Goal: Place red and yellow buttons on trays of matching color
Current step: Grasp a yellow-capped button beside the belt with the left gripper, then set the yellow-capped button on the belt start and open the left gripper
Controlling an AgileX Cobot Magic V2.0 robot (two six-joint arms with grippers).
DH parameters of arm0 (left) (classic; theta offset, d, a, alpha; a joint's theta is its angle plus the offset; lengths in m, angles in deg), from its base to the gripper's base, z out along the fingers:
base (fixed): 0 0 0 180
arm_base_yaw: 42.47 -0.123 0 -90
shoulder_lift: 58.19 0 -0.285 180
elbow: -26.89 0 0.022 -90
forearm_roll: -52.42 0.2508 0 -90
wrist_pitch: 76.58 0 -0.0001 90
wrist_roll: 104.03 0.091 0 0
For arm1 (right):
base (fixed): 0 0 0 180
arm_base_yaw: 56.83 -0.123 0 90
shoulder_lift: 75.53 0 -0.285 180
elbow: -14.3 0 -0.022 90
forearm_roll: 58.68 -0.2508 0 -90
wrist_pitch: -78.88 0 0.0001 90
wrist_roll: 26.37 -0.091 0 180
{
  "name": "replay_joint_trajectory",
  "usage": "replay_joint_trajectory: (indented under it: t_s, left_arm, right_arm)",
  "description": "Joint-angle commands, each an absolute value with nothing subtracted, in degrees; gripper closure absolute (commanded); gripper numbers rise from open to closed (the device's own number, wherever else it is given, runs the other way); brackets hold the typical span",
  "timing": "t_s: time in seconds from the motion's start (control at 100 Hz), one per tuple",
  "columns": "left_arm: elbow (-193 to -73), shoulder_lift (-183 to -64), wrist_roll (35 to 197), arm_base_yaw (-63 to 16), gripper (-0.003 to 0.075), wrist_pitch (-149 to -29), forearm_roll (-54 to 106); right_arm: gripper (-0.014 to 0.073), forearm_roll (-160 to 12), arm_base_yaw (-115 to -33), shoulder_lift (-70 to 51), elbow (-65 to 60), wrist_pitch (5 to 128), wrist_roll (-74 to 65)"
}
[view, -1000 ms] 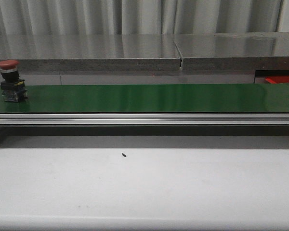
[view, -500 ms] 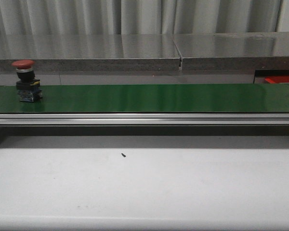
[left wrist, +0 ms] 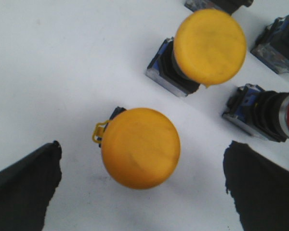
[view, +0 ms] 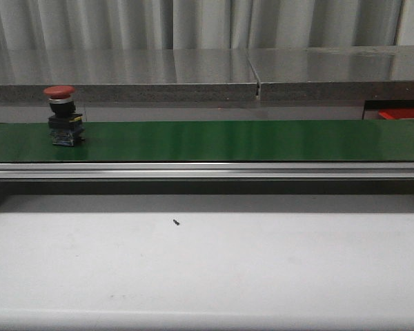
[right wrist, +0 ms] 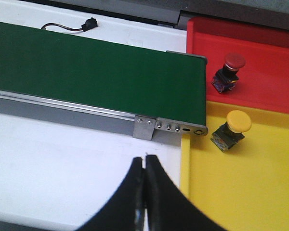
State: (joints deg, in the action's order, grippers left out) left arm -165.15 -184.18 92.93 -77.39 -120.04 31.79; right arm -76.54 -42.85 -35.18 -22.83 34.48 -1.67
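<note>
A red button (view: 63, 114) is seen upright on the green belt (view: 228, 140), near its left end in the front view; neither end effector is visible in that view, so the button is well apart from both. In the left wrist view, the left end effector (left wrist: 144, 187) is held open, its two dark fingers (left wrist: 24, 190) spread wide over the white worktop (left wrist: 62, 62), and nothing is gripped or touched by them. A yellow button (left wrist: 140, 147) is seen between the fingers, standing on the worktop, clear of both. A second yellow button (left wrist: 209, 45) is placed beyond it, and part of a red-capped button (left wrist: 267, 115) stands upright near the other finger. In the right wrist view, the right end effector (right wrist: 144, 166) is closed, its fingertips pressed together with nothing between them, above the worktop just beside the belt's end. Beyond that end, a red tray (right wrist: 260, 67) holds one red button (right wrist: 227, 71), and a yellow tray (right wrist: 250, 178) holds one yellow button (right wrist: 232, 129); both are well apart from the closed fingers.
</note>
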Motion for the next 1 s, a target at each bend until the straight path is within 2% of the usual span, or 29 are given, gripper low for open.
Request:
replay_joint_trajectory:
  t_s: [0.0,0.3,0.49,0.59,0.68,0.99]
  left_arm:
    - [-166.86,-181.45,92.79,-77.19,0.0125,-117.22,30.98]
    - [-166.86,-182.58,92.79,-77.19,0.0314,-116.69,30.98]
    - [-166.86,-182.19,92.79,-77.19,0.0558,-117.08,30.98]
    - [-166.86,-181.18,92.79,-76.85,0.0640,-117.08,30.98]
    - [-166.86,-179.35,92.79,-76.24,0.0670,-117.08,30.61]
    - [-166.86,-169.58,94.50,-68.01,0.0671,-121.60,27.58]
  right_arm:
    - [0.0662,-77.14,-43.07,-35.20,-21.51,37.81,-1.18]
    - [0.0662,-77.14,-43.07,-35.20,-21.51,37.81,-1.18]
    - [0.0662,-77.14,-43.07,-35.20,-21.51,37.81,-1.18]
    - [0.0662,-77.14,-43.07,-35.20,-21.51,37.81,-1.18]
    - [0.0662,-77.14,-43.07,-35.20,-21.51,37.81,-1.18]
    - [0.0662,-77.14,-43.07,-35.20,-21.51,37.81,-1.18]
